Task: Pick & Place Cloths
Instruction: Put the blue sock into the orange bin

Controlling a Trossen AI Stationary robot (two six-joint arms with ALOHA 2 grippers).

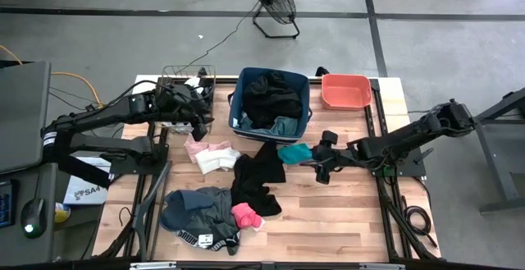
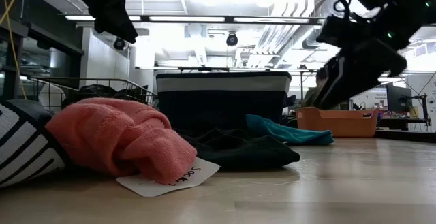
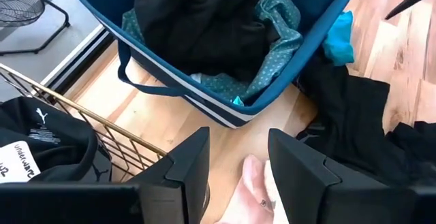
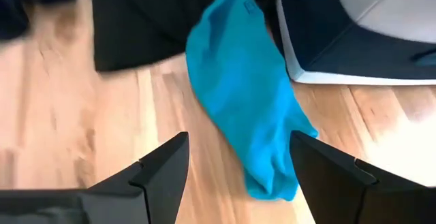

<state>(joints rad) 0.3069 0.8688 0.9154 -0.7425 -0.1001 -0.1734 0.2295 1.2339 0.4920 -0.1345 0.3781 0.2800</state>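
Cloths lie scattered over the wooden table (image 1: 328, 221), most of them in front of the blue bin (image 1: 271, 99) at its far middle. Black garments (image 1: 269, 98) and a dotted teal piece (image 3: 276, 26) already fill the bin. Just in front of it, toward the right arm's side, lies a teal cloth (image 1: 294, 152); a large black cloth (image 1: 259, 176) spreads beside that, with a bright pink piece (image 1: 246, 215) at its near end. In front of the bin on the left arm's side sit pale pink and white pieces (image 1: 210, 155), and farther forward a grey-and-black heap (image 1: 199, 212). The right gripper (image 1: 321, 162) hangs over the table just beyond the teal cloth, jaws spread wide and empty — its wrist view shows the cloth lying flat between the two fingers (image 4: 163, 173). The left gripper (image 1: 199, 116) is raised at the bin's left corner, beside a wire basket (image 1: 187, 81) holding dark clothing; its jaws stand parted, gripping nothing. A coral tub (image 1: 345, 90) stands immediately right of the bin.
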